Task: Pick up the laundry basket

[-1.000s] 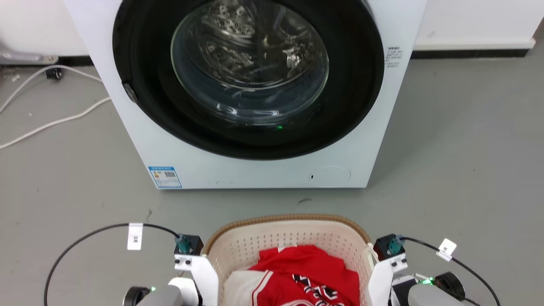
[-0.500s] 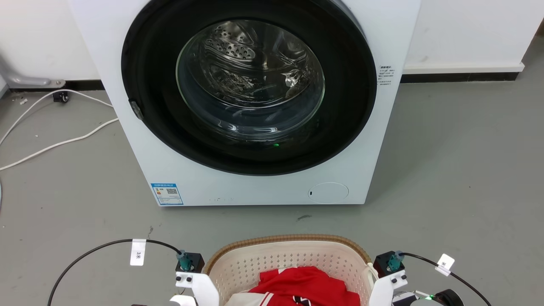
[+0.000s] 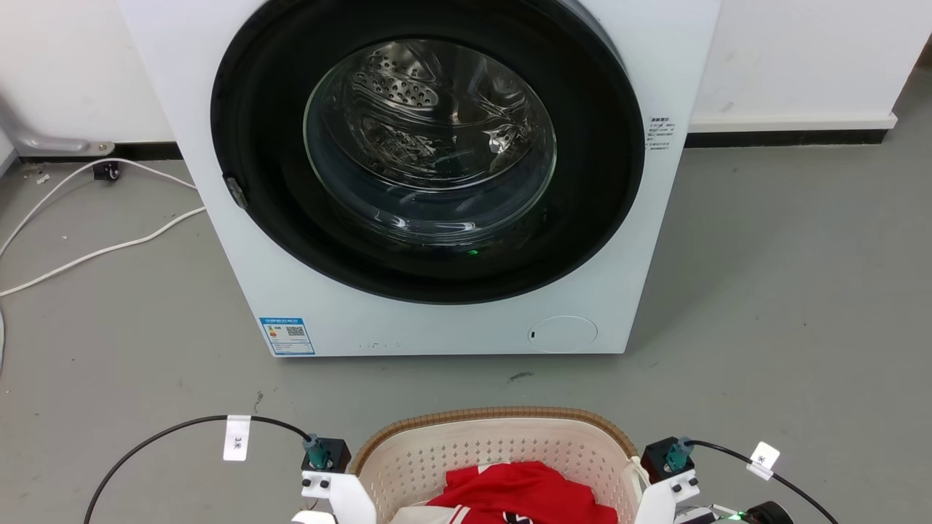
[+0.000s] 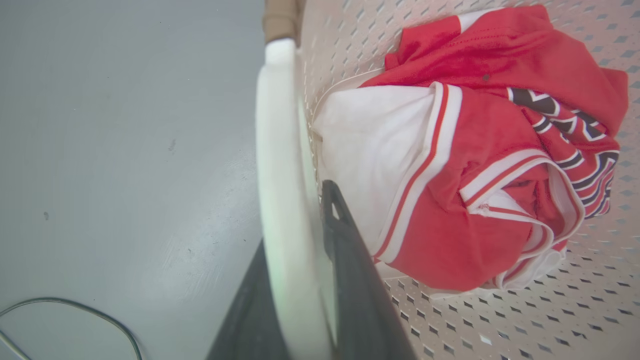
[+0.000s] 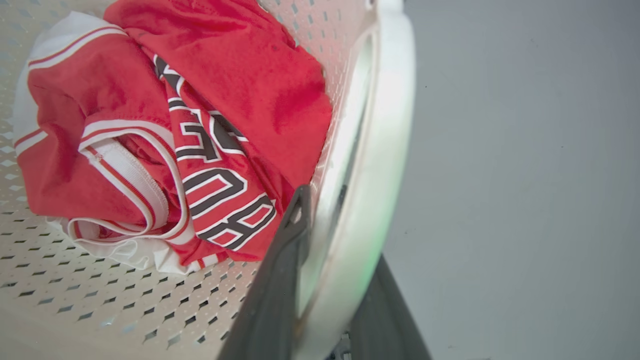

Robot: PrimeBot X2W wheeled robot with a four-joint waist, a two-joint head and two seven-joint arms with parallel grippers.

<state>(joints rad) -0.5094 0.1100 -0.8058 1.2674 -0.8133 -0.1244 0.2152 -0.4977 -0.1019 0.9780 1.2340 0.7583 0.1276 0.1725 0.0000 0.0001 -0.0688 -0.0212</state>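
Left gripper (image 4: 292,235): its two dark fingers were closed on the white left handle (image 4: 277,150) of the laundry basket (image 3: 502,445); one finger was set inside the wall, the other outside, with the loop pinched between them.
Right gripper (image 5: 340,235): the same hold was mirrored on the right handle (image 5: 387,125), with the inner finger (image 5: 295,220) laid against the perforated wall.
Basket position: it was held between the two pairs of fingers, beyond their tips in both wrist views and above the grey floor (image 3: 764,291). Whether it had been raised clear of the floor could not be told.
Load: a red-and-white shirt (image 4: 465,175) was bunched just inside the inner fingers.
Reason for the hold: both loops were judged to be taken together so that the weight would be shared and the basket kept level, with the shirt left untouched.
Washing machine (image 3: 437,327): it was stood well beyond the fingertips, its door shut, so that the basket could be brought up in front of it.
Change from earlier: the machine and the basket were shown lower in the head view than a second ago. The whole picture had shifted, so the camera was taken to have moved. The basket was kept in the same place between the two wrists.
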